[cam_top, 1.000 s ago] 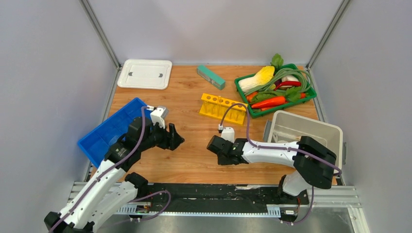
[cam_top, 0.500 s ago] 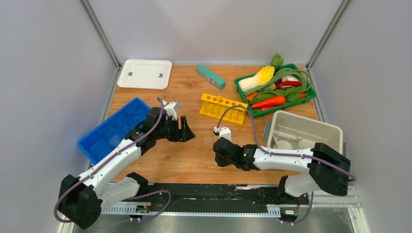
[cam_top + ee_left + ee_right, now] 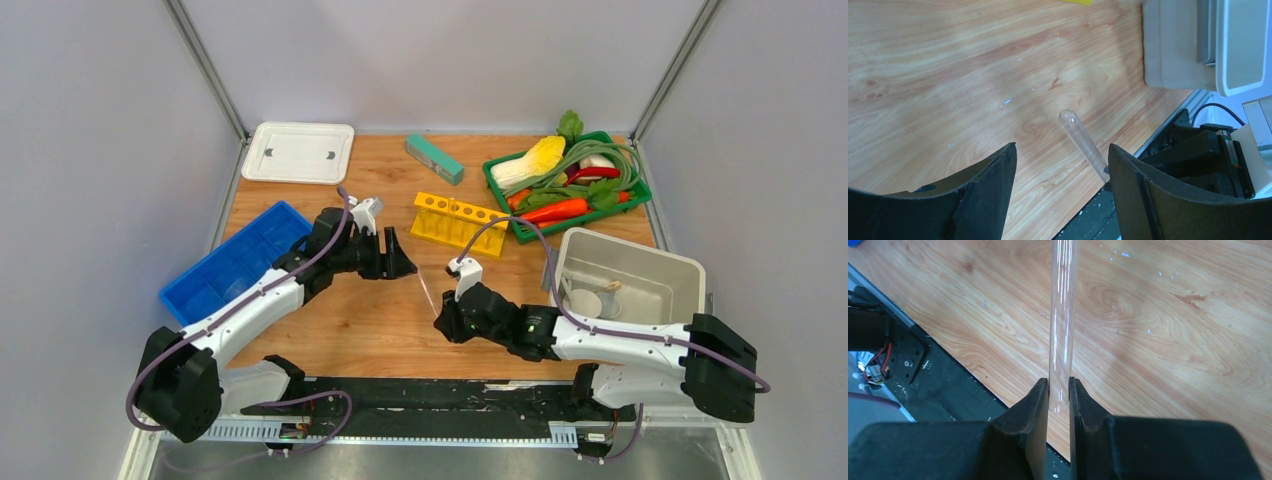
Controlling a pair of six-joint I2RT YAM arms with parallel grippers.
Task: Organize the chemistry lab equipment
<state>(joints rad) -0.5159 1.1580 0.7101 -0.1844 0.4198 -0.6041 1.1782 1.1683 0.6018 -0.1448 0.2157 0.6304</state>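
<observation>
My right gripper (image 3: 441, 322) (image 3: 1058, 385) is shut on the open end of a clear glass tube (image 3: 428, 292) (image 3: 1063, 315). The tube sticks out up and to the left, above the wooden table. My left gripper (image 3: 402, 263) (image 3: 1062, 150) hovers open just beyond the tube's rounded tip, with nothing between its fingers. In the left wrist view the glass tube (image 3: 1083, 145) lies ahead of the open jaws, nearer the right finger. The yellow holed rack (image 3: 460, 223) stands behind both grippers. A white bowl (image 3: 585, 300) and other small items lie in the white bin (image 3: 630, 250).
A blue tray (image 3: 225, 270) sits tilted at the left edge, with a white lid (image 3: 298, 152) behind it. The teal block (image 3: 434, 159) and the green basket (image 3: 503, 203) of toy vegetables stand at the back. The black base rail (image 3: 430, 400) runs along the front edge.
My left arm has swung right from the blue tray toward the table's middle. The right gripper has risen higher above the table, still holding the tube, whose tip now points at the left gripper.
</observation>
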